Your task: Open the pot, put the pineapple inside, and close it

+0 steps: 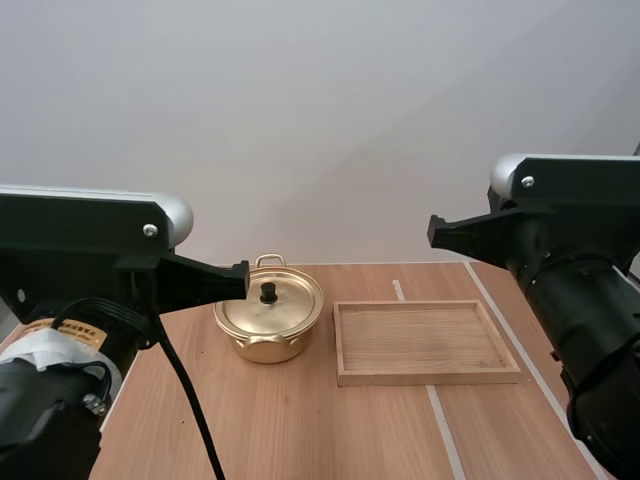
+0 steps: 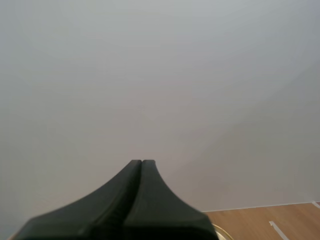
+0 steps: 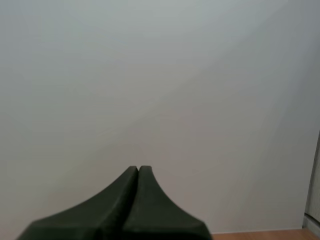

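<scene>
The one pot (image 1: pixel 266 335), its single lid (image 1: pixel 290 303) seated and black knob (image 1: pixel 268 293) upright, stands on the counter (image 1: pixel 330 430) below and just ahead of the left jaws, which are pressed together on nothing. The right jaws, likewise closed and empty, hang well off to its far side, so the left arm looks nearer. One wooden tray (image 1: pixel 427 377) lies just beside the pot, towards the right jaws.

One lidded pot (image 1: pixel 268 345), one wooden tray (image 1: pixel 430 377)
</scene>
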`<state>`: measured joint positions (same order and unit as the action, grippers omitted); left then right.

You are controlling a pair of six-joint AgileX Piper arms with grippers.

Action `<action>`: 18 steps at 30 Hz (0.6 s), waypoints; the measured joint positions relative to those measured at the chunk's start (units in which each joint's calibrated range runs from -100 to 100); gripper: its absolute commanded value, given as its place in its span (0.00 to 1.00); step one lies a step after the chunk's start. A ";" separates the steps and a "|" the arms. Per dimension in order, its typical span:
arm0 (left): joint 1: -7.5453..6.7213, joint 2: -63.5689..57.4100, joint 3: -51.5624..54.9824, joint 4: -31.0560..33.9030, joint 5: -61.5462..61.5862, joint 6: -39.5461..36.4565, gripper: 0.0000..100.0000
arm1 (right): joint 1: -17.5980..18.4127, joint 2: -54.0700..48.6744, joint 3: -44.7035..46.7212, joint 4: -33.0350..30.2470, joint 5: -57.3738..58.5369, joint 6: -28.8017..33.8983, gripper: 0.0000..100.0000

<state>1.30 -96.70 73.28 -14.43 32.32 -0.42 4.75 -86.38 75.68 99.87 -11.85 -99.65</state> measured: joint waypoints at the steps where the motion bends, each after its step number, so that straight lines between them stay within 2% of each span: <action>1: 0.01 0.00 0.10 0.50 0.19 -0.27 0.00 | 0.00 0.00 0.32 0.00 0.00 0.00 0.00; 6: 0.19 -0.16 1.15 4.89 1.25 -3.79 0.00 | 0.00 0.00 2.42 0.00 -0.32 0.00 0.00; 9: 0.19 -0.16 3.95 10.59 2.80 -7.99 0.00 | -0.27 0.00 6.22 0.00 -0.90 0.00 0.00; 12: 0.19 -0.16 3.95 11.29 5.65 -8.63 0.00 | -0.62 -0.04 9.82 0.00 -3.28 0.10 0.00; 18: 0.19 -0.16 4.06 11.40 9.33 -8.63 0.00 | -0.71 -0.04 10.88 0.00 -3.48 0.78 0.00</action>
<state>1.49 -96.86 77.34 -3.03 41.65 -9.05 4.04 -86.42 86.56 99.87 -15.33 -98.87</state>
